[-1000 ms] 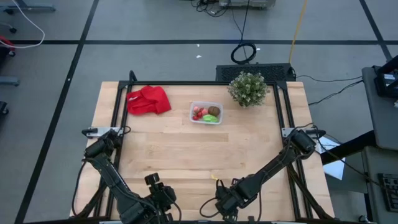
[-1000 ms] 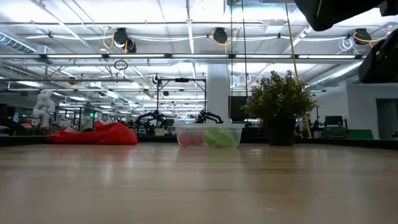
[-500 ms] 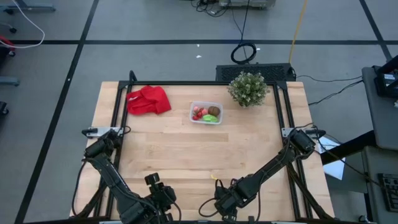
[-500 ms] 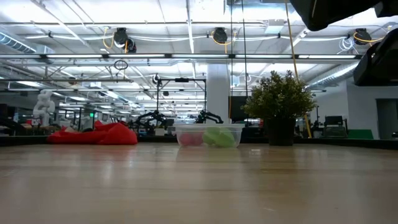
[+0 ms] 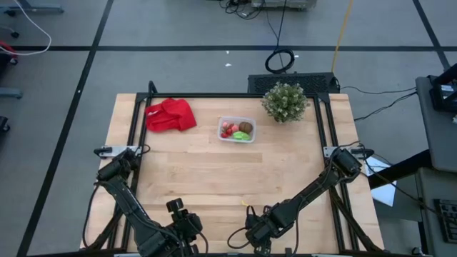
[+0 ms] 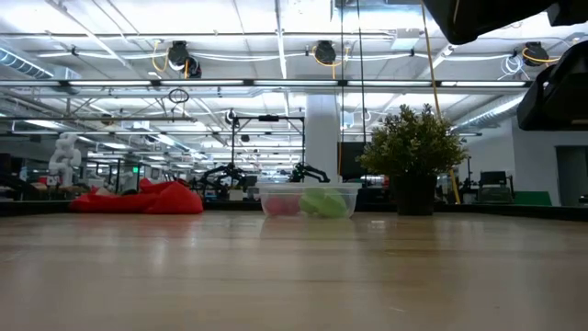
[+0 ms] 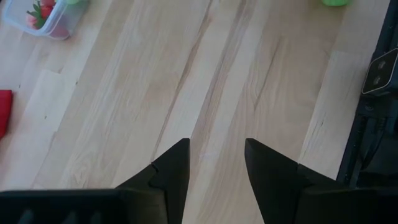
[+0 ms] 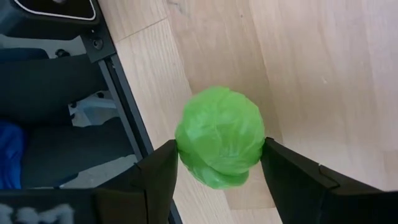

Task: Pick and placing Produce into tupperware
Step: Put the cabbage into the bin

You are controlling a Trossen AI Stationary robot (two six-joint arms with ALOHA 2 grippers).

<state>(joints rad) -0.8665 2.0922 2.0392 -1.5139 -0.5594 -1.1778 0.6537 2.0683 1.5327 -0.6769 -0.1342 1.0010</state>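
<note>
the right hand point(image 8: 217, 168) sits at the near edge of the wooden bench point(image 5: 214, 178), its fingers clenched on a green lettuce ball point(image 8: 219, 137). the left hand point(image 7: 216, 163) hangs released near that same edge. the tupperware point(image 5: 236, 129), holding red, brown and green produce point(image 5: 245, 128), sits toward the far side.

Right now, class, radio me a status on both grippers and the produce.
Left gripper open, empty, near edge. Right gripper shut on green ball. Tub holds other produce. Path clear.

Table point(image 5: 214, 178) pale wood, matt (grain visible); tupperware point(image 5: 236, 129) clear plastic; red cloth point(image 5: 171, 115) soft, crumpled.
</note>
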